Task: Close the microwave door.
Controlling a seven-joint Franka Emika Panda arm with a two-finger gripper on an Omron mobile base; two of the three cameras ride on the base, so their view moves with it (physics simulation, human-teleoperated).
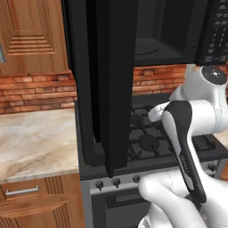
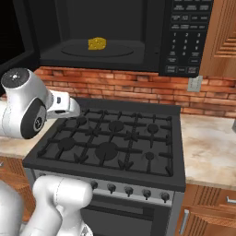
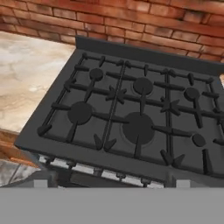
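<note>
None of the closing is done: the large glossy black microwave door (image 1: 109, 80) stands fully open, untouched; pincer state cannot be told.

My target, the microwave door (image 1: 107, 75), is a tall glossy black panel, swung wide open, edge-on toward me above the stove's left side
</note>
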